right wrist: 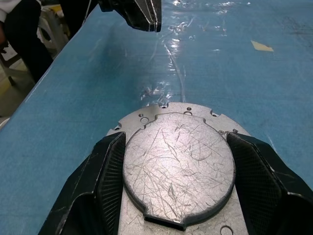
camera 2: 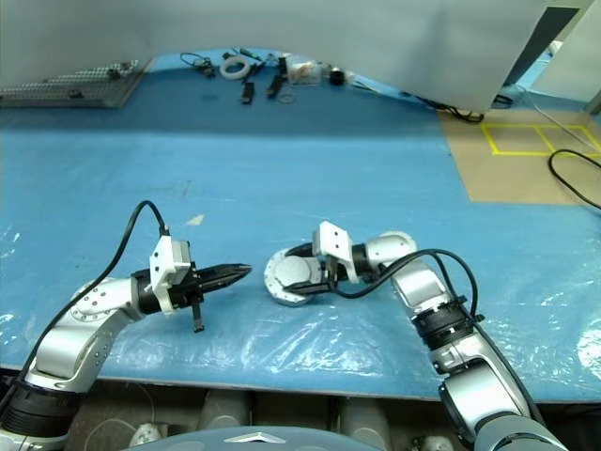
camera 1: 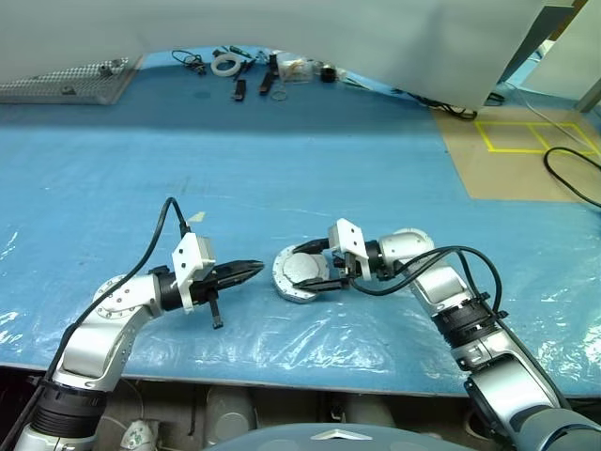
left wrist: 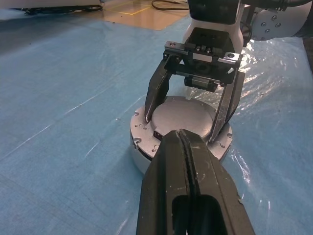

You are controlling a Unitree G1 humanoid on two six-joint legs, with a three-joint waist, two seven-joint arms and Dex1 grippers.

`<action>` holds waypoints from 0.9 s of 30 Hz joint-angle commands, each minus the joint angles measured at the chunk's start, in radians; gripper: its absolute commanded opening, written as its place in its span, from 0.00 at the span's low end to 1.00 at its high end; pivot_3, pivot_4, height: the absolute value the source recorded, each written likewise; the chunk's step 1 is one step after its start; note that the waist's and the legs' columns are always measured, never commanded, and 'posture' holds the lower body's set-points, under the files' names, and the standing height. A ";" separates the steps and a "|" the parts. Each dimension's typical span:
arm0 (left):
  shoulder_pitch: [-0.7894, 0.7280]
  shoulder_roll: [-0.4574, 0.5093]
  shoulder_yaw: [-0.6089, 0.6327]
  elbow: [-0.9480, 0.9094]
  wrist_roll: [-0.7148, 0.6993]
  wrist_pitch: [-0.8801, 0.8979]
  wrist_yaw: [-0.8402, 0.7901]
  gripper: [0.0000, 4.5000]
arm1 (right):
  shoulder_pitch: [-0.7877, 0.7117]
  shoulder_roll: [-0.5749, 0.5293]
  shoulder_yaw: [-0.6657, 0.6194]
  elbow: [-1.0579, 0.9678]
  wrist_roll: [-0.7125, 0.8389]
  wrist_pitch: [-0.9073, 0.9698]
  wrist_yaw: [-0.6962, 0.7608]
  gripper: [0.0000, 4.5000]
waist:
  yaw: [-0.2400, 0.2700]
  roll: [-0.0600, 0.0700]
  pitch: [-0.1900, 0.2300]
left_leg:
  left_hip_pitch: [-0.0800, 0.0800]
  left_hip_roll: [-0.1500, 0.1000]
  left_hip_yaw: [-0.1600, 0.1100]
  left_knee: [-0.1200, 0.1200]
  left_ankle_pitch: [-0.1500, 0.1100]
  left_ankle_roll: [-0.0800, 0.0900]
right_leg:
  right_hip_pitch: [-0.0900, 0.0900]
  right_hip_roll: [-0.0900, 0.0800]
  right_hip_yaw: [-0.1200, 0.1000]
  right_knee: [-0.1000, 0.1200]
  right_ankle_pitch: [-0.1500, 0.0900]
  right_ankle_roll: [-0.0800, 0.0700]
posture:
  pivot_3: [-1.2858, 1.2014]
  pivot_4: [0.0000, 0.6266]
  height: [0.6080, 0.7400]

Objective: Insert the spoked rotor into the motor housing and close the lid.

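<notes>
Lid [right wrist: 178,169], plain scratched face up, sits on the motor housing [left wrist: 142,137] on the blue plastic-covered table [camera 1: 376,169], in front of the robot between its two arms. The right tool [camera 1: 310,270] straddles the lid, one black finger [right wrist: 105,176] against each side of its edge, pinching it. The left tool [camera 1: 246,271], fingers pressed together and empty, hovers just beside the housing, pointing at it.

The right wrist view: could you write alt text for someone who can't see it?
A scratched round silver lid sits on the motor housing, flanked by the right gripper's two black fingers. The blue table stretches beyond, with the shut left gripper at its far end.
</notes>
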 commanded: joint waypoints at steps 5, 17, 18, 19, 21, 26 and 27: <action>-0.004 0.005 0.004 -0.034 -0.005 -0.010 0.004 0.00 | 0.008 -0.002 0.008 0.031 -0.017 -0.037 0.000 0.65 | 0.000 0.000 0.000 | 0.001 0.000 0.000 0.000 0.000 0.000 | 0.000 0.000 0.001 0.000 0.000 0.000 | 0.52 0.24 1.00; 0.002 0.009 0.004 -0.042 -0.003 -0.009 0.010 0.00 | 0.046 0.044 0.083 0.073 -0.082 -0.068 -0.051 0.65 | -0.027 -0.001 -0.001 | 0.003 0.000 0.001 0.000 0.000 0.000 | 0.001 0.001 0.002 0.000 0.000 0.000 | 0.52 0.24 1.00; 0.002 0.008 0.004 -0.042 -0.004 -0.009 0.011 0.00 | 0.045 0.040 0.085 0.087 -0.091 -0.080 -0.051 0.65 | -0.027 -0.001 -0.001 | 0.004 0.000 0.001 0.000 0.000 0.000 | 0.002 0.001 0.002 0.000 0.000 0.000 | 0.52 0.24 1.00; 0.002 0.008 0.004 -0.043 -0.004 -0.009 0.011 0.00 | 0.045 0.036 0.086 0.096 -0.097 -0.090 -0.051 0.65 | -0.027 -0.001 -0.001 | 0.005 0.000 0.002 0.000 0.000 0.000 | 0.002 0.001 0.003 0.000 0.000 0.000 | 0.52 0.24 1.00; -0.001 0.008 0.003 -0.041 -0.005 -0.008 0.009 0.00 | 0.042 0.028 0.081 0.115 -0.101 -0.097 -0.048 0.65 | -0.027 -0.001 -0.001 | 0.007 0.000 0.002 -0.001 0.000 0.000 | 0.004 0.001 0.003 0.000 0.000 -0.001 | 0.52 0.24 1.00; -0.030 0.014 -0.009 -0.009 0.011 -0.014 -0.005 0.00 | 0.044 0.000 0.059 0.144 -0.084 -0.089 -0.025 0.65 | -0.024 -0.001 -0.002 | 0.010 0.000 0.003 -0.001 -0.001 0.001 | 0.006 0.001 0.004 0.000 -0.001 -0.001 | 0.52 0.24 1.00; -0.043 0.014 -0.020 0.002 0.023 -0.020 -0.009 0.00 | 0.048 -0.010 0.056 0.139 -0.077 -0.082 -0.013 0.65 | -0.023 0.000 -0.002 | 0.011 0.000 0.003 -0.001 -0.002 0.003 | 0.007 0.000 0.004 0.000 -0.001 -0.001 | 0.52 0.24 1.00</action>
